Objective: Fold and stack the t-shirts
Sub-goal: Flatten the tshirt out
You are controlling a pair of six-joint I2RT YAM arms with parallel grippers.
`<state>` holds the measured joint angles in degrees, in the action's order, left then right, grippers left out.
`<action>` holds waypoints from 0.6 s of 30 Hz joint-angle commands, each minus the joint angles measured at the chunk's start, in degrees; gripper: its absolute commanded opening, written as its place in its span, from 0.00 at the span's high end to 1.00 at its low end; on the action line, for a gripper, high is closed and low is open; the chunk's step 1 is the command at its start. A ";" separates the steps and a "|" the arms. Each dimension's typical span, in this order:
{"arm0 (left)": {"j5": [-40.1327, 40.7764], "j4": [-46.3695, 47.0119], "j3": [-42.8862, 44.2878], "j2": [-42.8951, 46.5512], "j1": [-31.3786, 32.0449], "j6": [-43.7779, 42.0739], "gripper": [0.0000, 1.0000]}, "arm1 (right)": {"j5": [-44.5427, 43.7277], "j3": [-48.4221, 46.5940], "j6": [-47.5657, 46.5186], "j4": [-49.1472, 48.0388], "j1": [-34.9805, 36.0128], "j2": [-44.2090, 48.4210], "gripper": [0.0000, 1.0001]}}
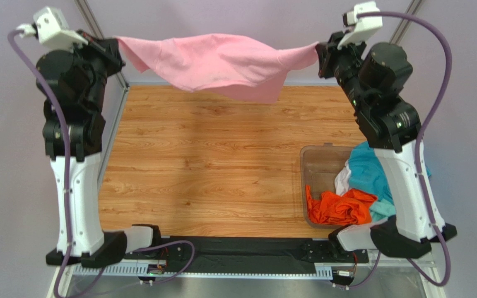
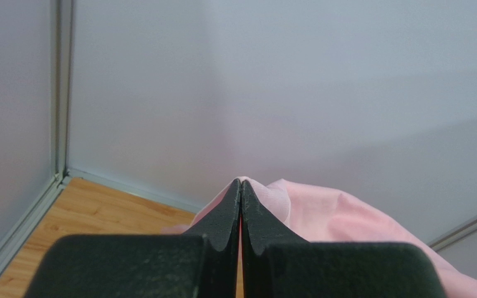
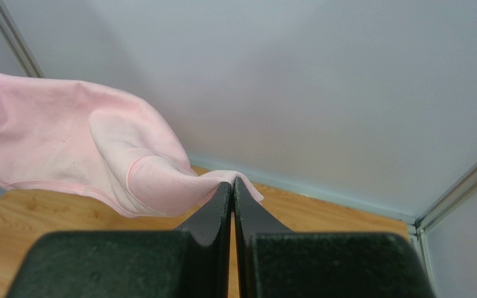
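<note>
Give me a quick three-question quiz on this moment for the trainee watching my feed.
1. True or false: only the left gripper holds the pink t-shirt.
2. Which t-shirt lies at the near end of the clear plastic bin? A) orange B) black C) yellow
3. Fill in: the pink t-shirt hangs stretched ___ the wooden table.
Key: 1 false, the right gripper is shut on it too. 2 A, the orange t-shirt. 3 above.
</note>
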<state>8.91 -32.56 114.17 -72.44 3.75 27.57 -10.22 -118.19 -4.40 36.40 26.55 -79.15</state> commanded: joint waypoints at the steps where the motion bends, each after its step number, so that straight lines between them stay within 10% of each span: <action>1: 4.79 -4.27 -15.15 7.56 -0.32 2.13 1.00 | 3.97 12.51 2.29 -0.28 -0.27 6.19 1.00; 8: 18.77 -15.16 -52.93 22.34 -0.41 14.41 1.00 | 11.89 50.52 13.09 3.41 -0.09 17.44 0.99; 14: 25.37 -19.73 -63.81 23.41 -2.69 21.38 0.85 | 17.50 63.96 17.24 1.12 -0.18 19.13 0.84; 17: 24.76 -21.76 -60.92 21.47 -2.87 21.38 0.11 | 19.09 63.53 16.27 3.23 -0.09 18.08 0.42; 18: 23.97 -22.20 -60.13 20.95 -2.87 21.12 0.01 | 19.10 62.31 16.10 4.11 -0.09 17.81 0.19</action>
<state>30.48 -54.26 49.23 -51.13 1.26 46.13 5.67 -52.49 11.38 42.15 26.44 -62.35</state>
